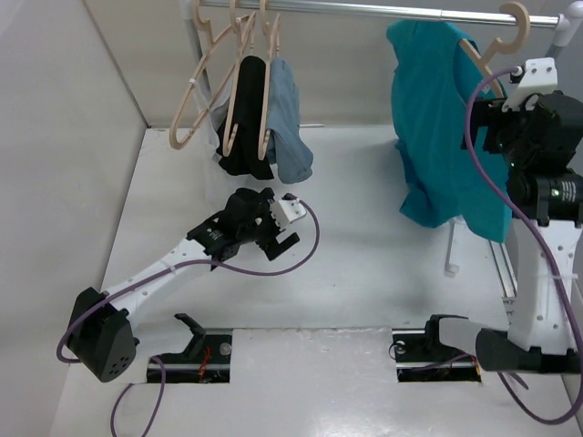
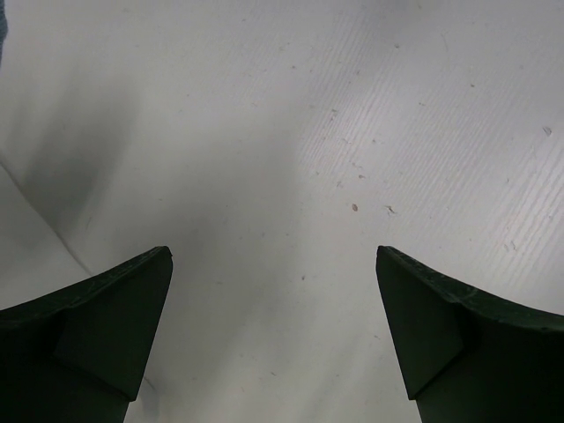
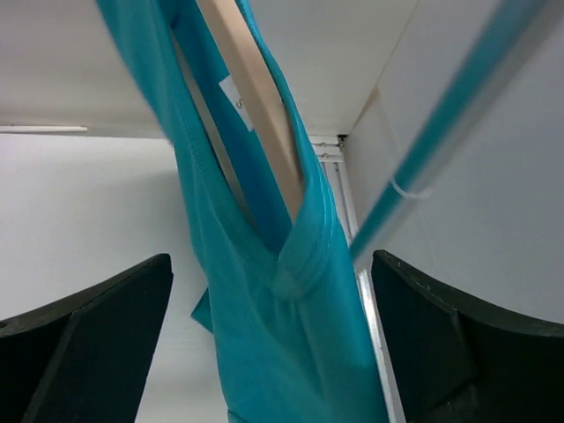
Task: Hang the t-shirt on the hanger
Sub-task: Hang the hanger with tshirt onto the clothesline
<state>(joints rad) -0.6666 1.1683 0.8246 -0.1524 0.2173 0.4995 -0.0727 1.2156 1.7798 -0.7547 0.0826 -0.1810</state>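
The teal t-shirt [image 1: 435,127] hangs from the rail at the back right, draped over a pale beige hanger [image 1: 504,35] whose hook is on the rail. In the right wrist view the hanger's arm [image 3: 256,115] runs down into the shirt's neck opening [image 3: 282,291], and a small white label [image 3: 234,93] shows inside. My right gripper [image 3: 271,264] is open, and the shirt hangs between its wide-apart jaws without being clamped. In the top view it sits right beside the shirt [image 1: 492,114]. My left gripper [image 1: 278,238] is open and empty, low over the bare table [image 2: 282,176].
Several beige hangers [image 1: 196,86] hang at the rail's left end, with a black garment [image 1: 246,123] and a grey-blue garment [image 1: 290,123] on them. The metal rail [image 1: 364,10] runs across the back. The rack's base rail [image 1: 503,264] lies at the right. White walls enclose the table.
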